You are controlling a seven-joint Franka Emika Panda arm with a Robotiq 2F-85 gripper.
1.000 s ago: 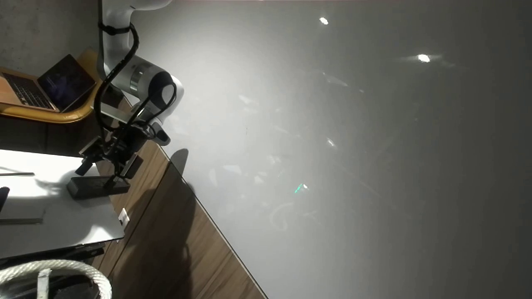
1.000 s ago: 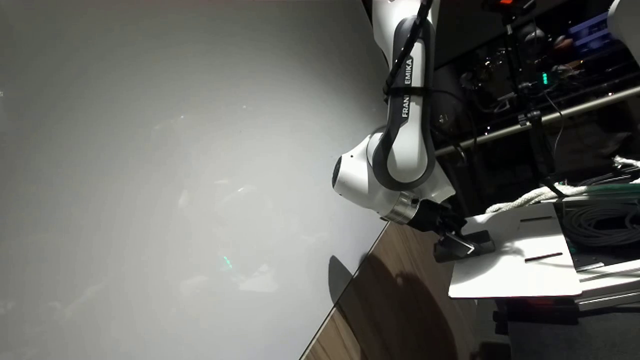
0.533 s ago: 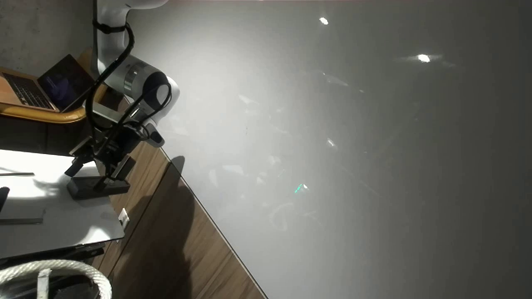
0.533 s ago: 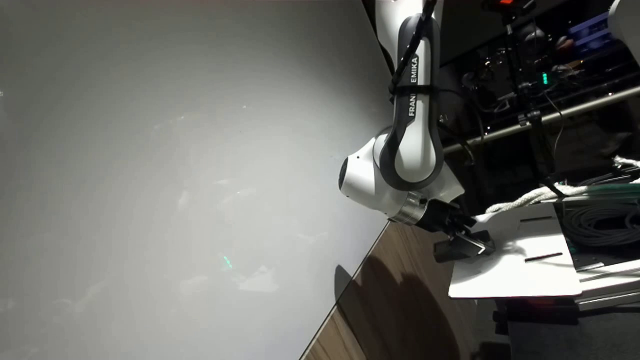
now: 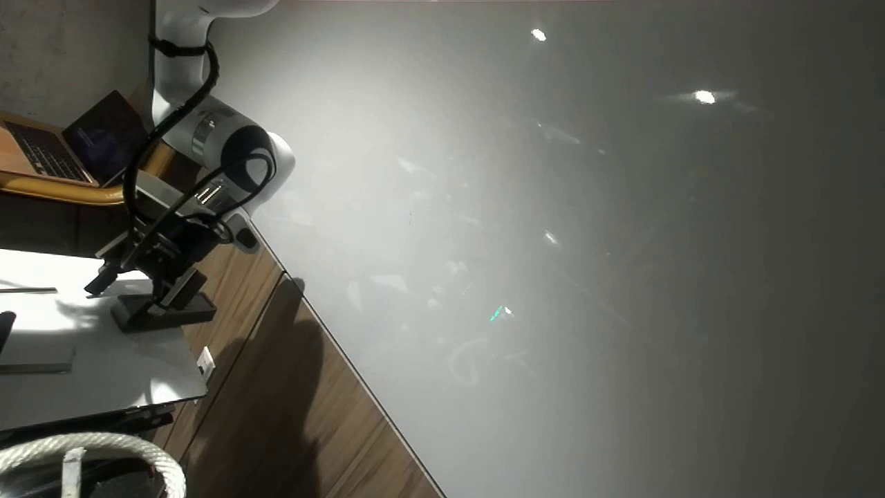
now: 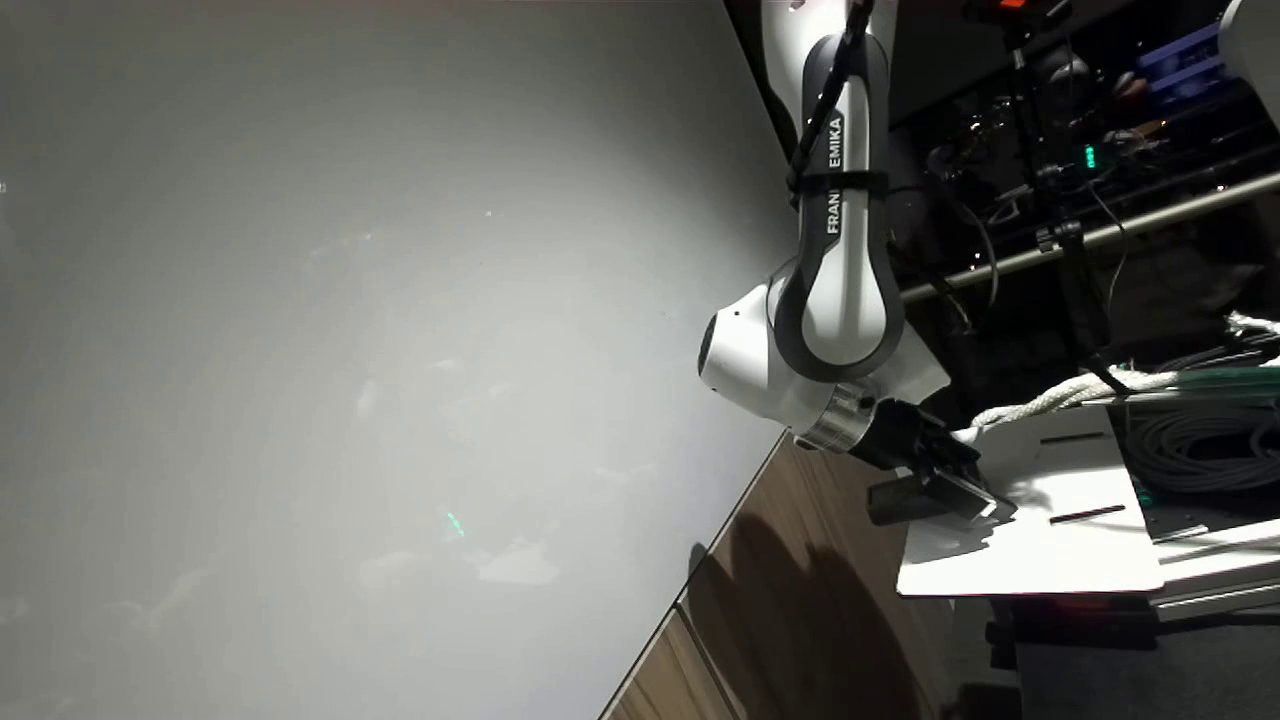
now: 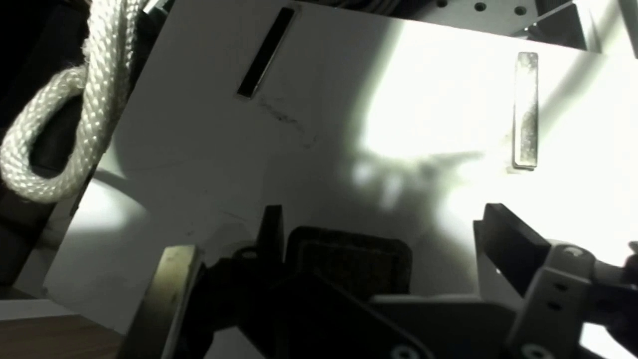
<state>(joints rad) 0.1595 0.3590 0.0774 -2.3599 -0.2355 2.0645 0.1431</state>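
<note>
A dark rectangular block (image 5: 198,311) lies at the edge of a white board (image 5: 148,370). It also shows in an exterior view (image 6: 898,500), partly behind a finger, and in the wrist view (image 7: 356,257), dark and partly covered by the gripper. My gripper (image 7: 383,217) is open, with a wide gap between its fingertips and nothing held. In the wrist view the left fingertip is close beside the block, and the right one stands well apart from it. Whether a finger touches the block, I cannot tell. The gripper also shows over the board in an exterior view (image 5: 121,304).
The board carries two narrow strips, one dark (image 7: 266,52) and one bright-lit (image 7: 526,109). A white rope loop (image 7: 94,109) hangs beside it. A wooden panel (image 5: 346,422) borders a large grey surface (image 5: 588,277). A laptop (image 5: 110,138) sits on a yellow chair (image 5: 69,194).
The arm and open gripper have moved steadily further over the board, leftward in an exterior view and rightward in the opposite one. The dark block has stayed where it was.
</note>
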